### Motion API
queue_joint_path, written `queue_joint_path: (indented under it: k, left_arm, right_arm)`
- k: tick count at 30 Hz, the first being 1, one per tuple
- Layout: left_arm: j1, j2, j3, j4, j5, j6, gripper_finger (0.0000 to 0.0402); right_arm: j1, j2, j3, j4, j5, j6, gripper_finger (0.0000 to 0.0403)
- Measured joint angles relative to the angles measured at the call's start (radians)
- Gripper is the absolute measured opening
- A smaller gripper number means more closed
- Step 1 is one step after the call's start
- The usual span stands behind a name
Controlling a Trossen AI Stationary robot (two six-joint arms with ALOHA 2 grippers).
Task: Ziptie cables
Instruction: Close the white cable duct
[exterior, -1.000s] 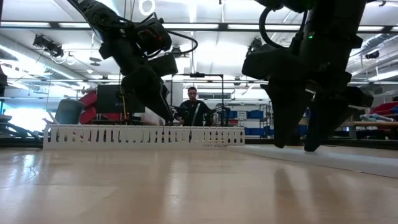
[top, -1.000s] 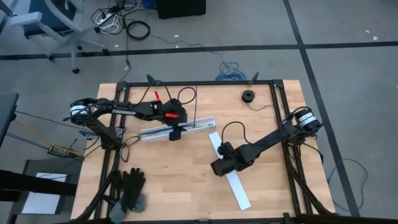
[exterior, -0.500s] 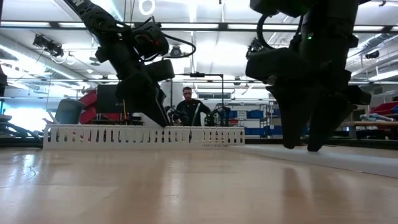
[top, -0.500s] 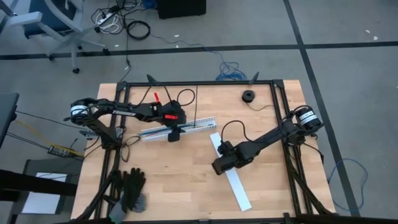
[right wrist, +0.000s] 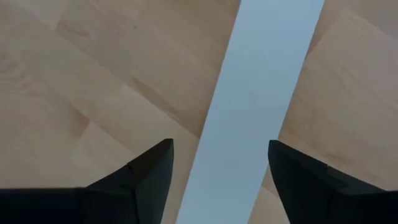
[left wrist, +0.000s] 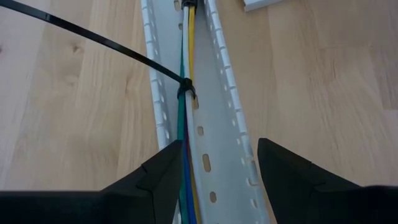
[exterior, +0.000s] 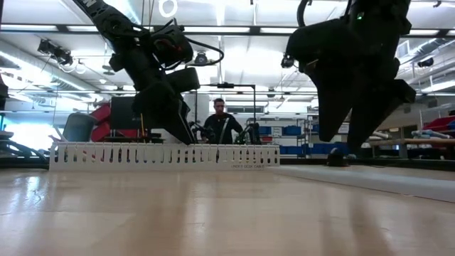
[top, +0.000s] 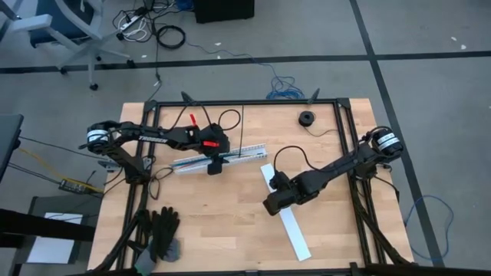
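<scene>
The left gripper [left wrist: 214,186] stands partly open over the slotted white channel [left wrist: 214,124], one dark finger [left wrist: 163,177] on each side of it, holding nothing. The cables [left wrist: 185,118], yellow, green, blue and red, lie bundled along the floor of the channel and run out between the two fingers, closer to one finger than to the other; whether that finger touches them cannot be told. A little way ahead of the fingertips a black ziptie [left wrist: 184,89] is cinched around the bundle, and its long loose tail [left wrist: 81,36] slants away over the channel wall and across the wooden table [left wrist: 74,124]. From above, this gripper [top: 215,165] sits at the middle of the channel [top: 245,152], which lies slantwise near the table's centre.

The right gripper [right wrist: 217,180] is open wide, its fingers [right wrist: 149,171] spread to either side of a flat white strip [right wrist: 258,93] that lies on the table [right wrist: 93,74]; it grips nothing, and the strip passes through the gap without visible contact. From above, the right gripper [top: 273,204] hovers over the middle of that strip [top: 295,238], well apart from the channel and the cables. In the level view its fingers [exterior: 370,124] hang clear above the tabletop [exterior: 213,213].

A pair of dark gloves [top: 163,230] lies near the table's front left corner, and a small black roll [top: 308,118] near the far right. A person [exterior: 221,124] stands in the room behind.
</scene>
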Motion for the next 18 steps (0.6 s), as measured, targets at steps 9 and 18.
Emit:
queue_joint_path:
  k: [9, 18]
  left_arm:
    - [0.0, 0.0, 0.0, 0.0, 0.0, 0.0, 0.0184]
    - [0.0, 0.0, 0.0, -0.001, 0.0, 0.002, 0.0184]
  right_arm:
    - [-0.003, 0.0, -0.003, -0.044, -0.056, 0.037, 0.0323]
    - [0.002, 0.037, -0.034, -0.007, -0.073, 0.136, 0.0364]
